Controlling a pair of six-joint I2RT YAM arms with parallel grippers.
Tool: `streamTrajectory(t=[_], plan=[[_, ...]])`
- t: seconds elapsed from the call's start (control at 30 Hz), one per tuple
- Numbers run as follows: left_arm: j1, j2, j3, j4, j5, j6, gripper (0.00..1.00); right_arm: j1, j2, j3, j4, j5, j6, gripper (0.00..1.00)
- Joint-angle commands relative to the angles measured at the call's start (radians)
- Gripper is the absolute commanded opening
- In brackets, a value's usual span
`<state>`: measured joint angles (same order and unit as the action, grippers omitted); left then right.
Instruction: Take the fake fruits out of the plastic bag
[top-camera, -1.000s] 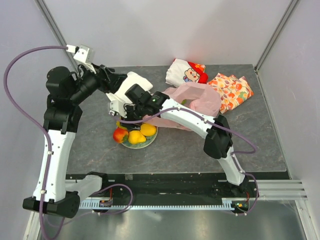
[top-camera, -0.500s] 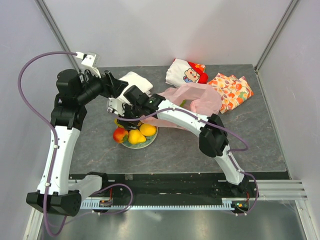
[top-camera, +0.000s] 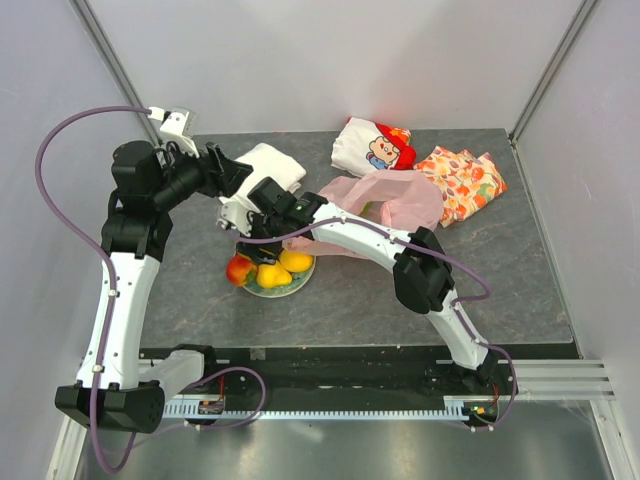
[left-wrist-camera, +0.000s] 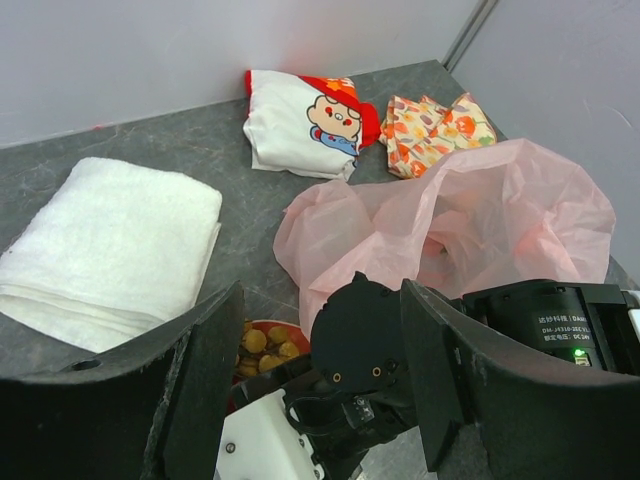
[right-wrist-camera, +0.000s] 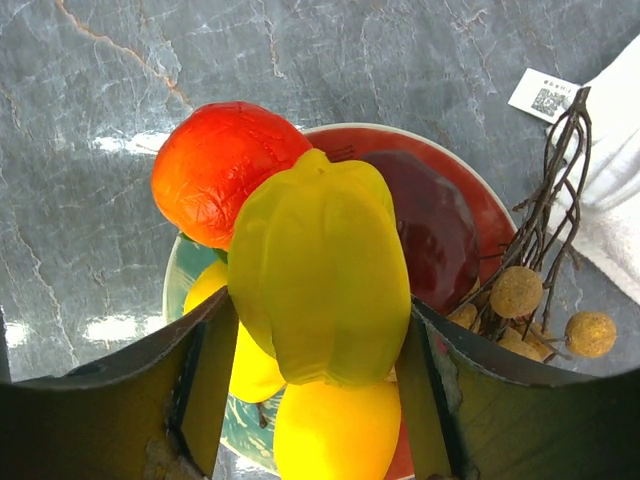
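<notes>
My right gripper (right-wrist-camera: 316, 325) is part open around a yellow-green fake fruit (right-wrist-camera: 320, 270) just above the red plate (right-wrist-camera: 492, 218). On the plate lie a red-yellow apple (right-wrist-camera: 225, 170), a dark red plum (right-wrist-camera: 432, 228), a brownish grape bunch (right-wrist-camera: 520, 295) and two yellow fruits (right-wrist-camera: 335, 430). In the top view the right gripper (top-camera: 258, 233) is over the plate's (top-camera: 303, 283) far-left side. The pale pink plastic bag (top-camera: 385, 205) lies crumpled behind the plate, its inside partly showing. My left gripper (left-wrist-camera: 320, 380) is open and empty, raised over the right wrist; it also shows in the top view (top-camera: 232, 172).
A folded white towel (left-wrist-camera: 100, 240) lies at the back left. A white cartoon-print cloth (left-wrist-camera: 300, 120) and an orange-patterned cloth (left-wrist-camera: 430, 125) lie at the back right, beyond the bag. A small paper tag (right-wrist-camera: 545, 95) lies by the towel.
My left arm has come down slightly, its gripper still near the towel. The right gripper has come down slightly over the plate, part open around the yellow-green fruit.
</notes>
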<state>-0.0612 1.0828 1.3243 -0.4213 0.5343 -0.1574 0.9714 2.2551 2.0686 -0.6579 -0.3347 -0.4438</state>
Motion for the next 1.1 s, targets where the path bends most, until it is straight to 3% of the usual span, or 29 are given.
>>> streamTrajectory(t=[0.0, 0.13, 0.33, 0.53, 0.77, 0.93, 1.07], plan=[[0.006, -0.017, 0.001, 0.033, 0.032, -0.031, 0.7, 0.004, -0.006, -0.004, 0.03, 0.029, 0.025, 0.7], [0.006, -0.014, 0.0, 0.033, 0.038, -0.033, 0.7, 0.004, -0.014, 0.018, 0.018, 0.031, 0.031, 0.81], [0.006, 0.011, 0.019, 0.067, 0.043, -0.065, 0.7, -0.011, -0.064, 0.159, -0.103, -0.017, 0.059, 0.89], [0.006, 0.071, 0.079, 0.095, 0.032, -0.07, 0.7, -0.04, -0.222, 0.105, -0.144, -0.017, 0.065, 0.95], [-0.014, 0.172, 0.101, 0.104, 0.096, -0.077, 0.7, -0.187, -0.422, 0.082, -0.167, 0.0, 0.106, 0.89], [-0.094, 0.247, 0.144, 0.0, 0.164, 0.1, 0.7, -0.304, -0.538, -0.092, -0.178, 0.043, 0.05, 0.76], [-0.129, 0.305, 0.116, -0.063, 0.219, 0.156, 0.7, -0.364, -0.589, -0.26, -0.167, 0.057, 0.043, 0.66]])
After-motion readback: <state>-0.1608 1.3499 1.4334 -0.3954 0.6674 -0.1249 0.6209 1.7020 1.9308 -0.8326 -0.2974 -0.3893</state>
